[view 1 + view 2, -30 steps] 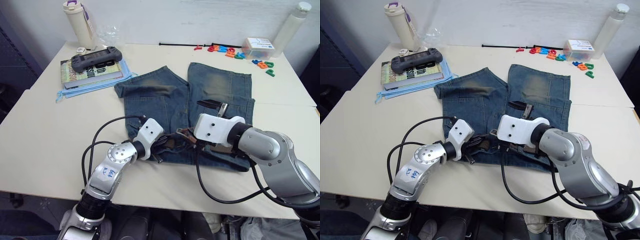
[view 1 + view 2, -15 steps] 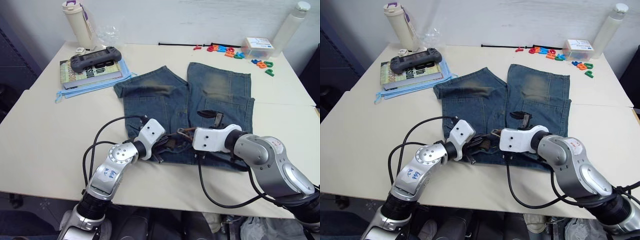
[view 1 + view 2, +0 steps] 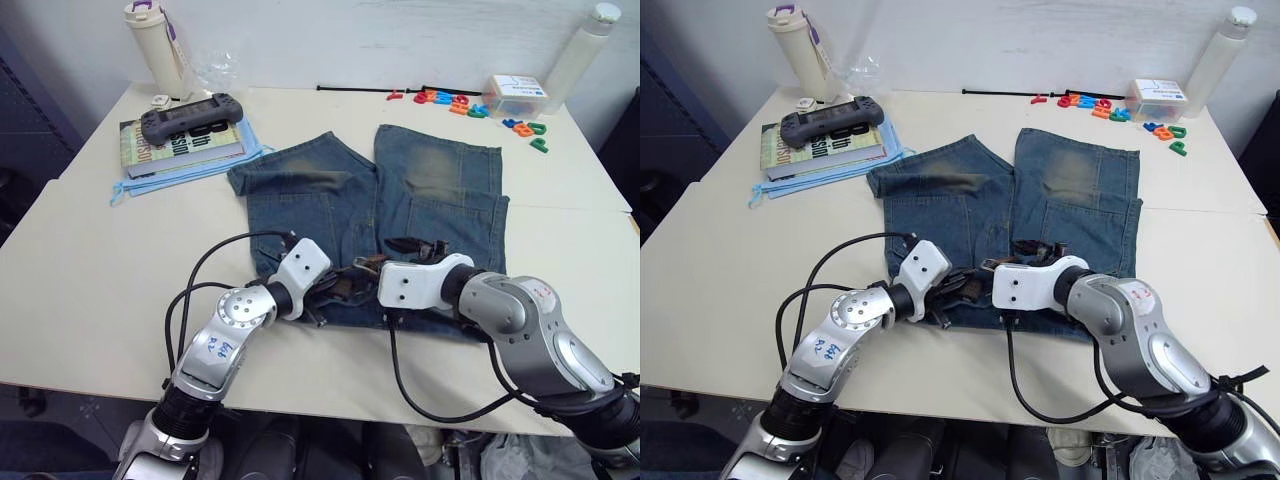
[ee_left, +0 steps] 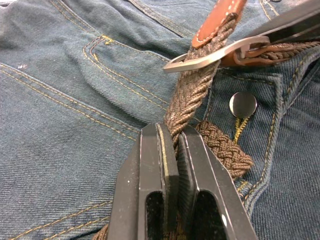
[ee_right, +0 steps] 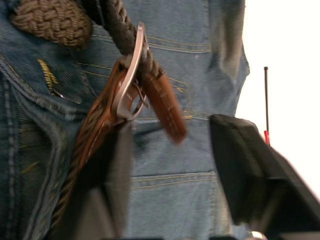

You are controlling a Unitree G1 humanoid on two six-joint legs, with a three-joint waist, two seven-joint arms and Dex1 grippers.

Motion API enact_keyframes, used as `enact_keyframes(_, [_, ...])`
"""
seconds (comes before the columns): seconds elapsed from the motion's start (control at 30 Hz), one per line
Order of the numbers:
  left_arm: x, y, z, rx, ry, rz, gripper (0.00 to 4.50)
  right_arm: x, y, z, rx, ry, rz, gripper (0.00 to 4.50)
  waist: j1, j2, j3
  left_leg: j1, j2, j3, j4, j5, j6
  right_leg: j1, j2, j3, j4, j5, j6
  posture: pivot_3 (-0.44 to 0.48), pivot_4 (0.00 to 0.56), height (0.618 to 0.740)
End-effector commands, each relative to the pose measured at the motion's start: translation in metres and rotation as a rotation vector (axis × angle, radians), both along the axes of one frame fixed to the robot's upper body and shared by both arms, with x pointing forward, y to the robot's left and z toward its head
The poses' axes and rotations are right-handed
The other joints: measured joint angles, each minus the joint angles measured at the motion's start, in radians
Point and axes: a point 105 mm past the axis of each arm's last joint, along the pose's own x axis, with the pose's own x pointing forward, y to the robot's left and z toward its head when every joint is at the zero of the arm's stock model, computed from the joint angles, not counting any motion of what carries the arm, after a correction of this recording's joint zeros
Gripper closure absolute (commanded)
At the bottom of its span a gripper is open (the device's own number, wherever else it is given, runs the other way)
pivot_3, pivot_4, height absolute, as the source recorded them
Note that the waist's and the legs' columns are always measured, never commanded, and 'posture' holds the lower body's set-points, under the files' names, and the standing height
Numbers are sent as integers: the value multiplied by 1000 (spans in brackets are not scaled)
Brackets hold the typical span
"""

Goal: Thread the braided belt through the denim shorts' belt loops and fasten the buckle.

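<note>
My left gripper [image 4: 172,150] is clamped on the braided belt [image 4: 192,97] at the waistband of the denim shorts [image 3: 380,215], just short of the buckle [image 4: 212,55]. My right gripper [image 5: 175,165] is closing on the belt's end beside the buckle.

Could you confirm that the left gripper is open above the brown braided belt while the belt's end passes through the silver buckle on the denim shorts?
Not quite: the left gripper is shut on the brown braided belt, as the left wrist view shows. The belt's end does pass through the silver buckle on the faded blue denim shorts.
</note>
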Motion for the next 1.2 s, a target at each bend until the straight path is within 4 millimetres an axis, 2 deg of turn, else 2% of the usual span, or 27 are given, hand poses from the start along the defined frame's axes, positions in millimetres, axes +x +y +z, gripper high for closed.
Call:
enact_keyframes(0.03, [-5,-7,9,-9,-47,-44,4500,-3,3,2,-15,-16,21,3730,0,0,0,0,0,0,0,0,0,0,0,0,0,0,0,0,150,655])
enact_keyframes(0.07, [-5,-7,10,-4,-57,-47,4500,-4,3,1,-14,-11,20,4209,0,0,0,0,0,0,0,0,0,0,0,0,0,0,0,0,150,655])
enact_keyframes(0.1, [-5,-6,10,0,-65,-49,4500,-4,3,1,-13,-8,19,4450,-1,0,0,0,0,0,0,0,0,0,0,0,0,0,0,0,150,655])
enact_keyframes(0.33, [-5,0,14,5,-101,-64,4500,-5,4,2,-1,-9,20,4450,-2,0,0,0,0,0,0,0,0,0,0,0,1,0,0,0,150,655])
enact_keyframes(0.47, [-5,8,25,-78,-86,-68,2806,-3,2,4,13,-17,-1,4500,-2,0,0,0,0,0,0,0,0,0,1,0,1,0,0,0,150,655])
enact_keyframes(0.57, [-12,20,34,-140,-84,-100,1623,-2,0,6,23,-22,-17,4500,-6,0,0,0,1,0,0,0,0,-1,3,1,1,0,0,0,150,655])
enact_keyframes(0.67, [-25,39,36,-185,-56,-139,1623,-2,-1,10,36,-32,-30,4500,-8,0,0,0,3,0,0,0,-2,-2,3,1,2,-1,-2,0,150,655])
enact_keyframes(0.73, [-29,61,28,-204,-17,-122,1623,-2,-2,13,43,-40,-35,4500,-5,0,0,1,3,0,0,0,-3,-2,3,1,4,-1,-2,0,150,655])
enact_keyframes(0.8, [-31,73,25,-214,2,-113,1623,-2,-3,14,47,-43,-39,4500,-5,0,0,1,3,0,0,0,-3,-2,3,1,4,-1,-3,0,150,655])
enact_keyframes(0.87, [-22,91,19,-222,26,-66,1623,-2,-3,16,55,-50,-36,4500,-3,0,0,0,3,0,1,0,-3,-2,3,1,4,-1,-3,0,150,655])
enact_keyframes(1.0, [8,118,28,-329,61,18,1623,-3,-4,18,58,-57,-19,4500,0,0,0,0,3,-1,2,0,-3,-2,3,0,4,-1,-3,0,150,655])
enact_keyframes(1.13, [34,124,29,-283,71,16,1623,-3,-5,19,55,-59,-12,4500,-1,0,0,-1,2,-1,2,-1,-2,-2,3,0,5,-1,-3,0,150,655])
enact_keyframes(1.2, [38,118,26,-224,60,-36,1623,-3,-5,20,54,-60,-8,4500,-5,0,0,-1,2,-1,2,-1,-2,-2,4,0,5,-1,-3,0,150,655])
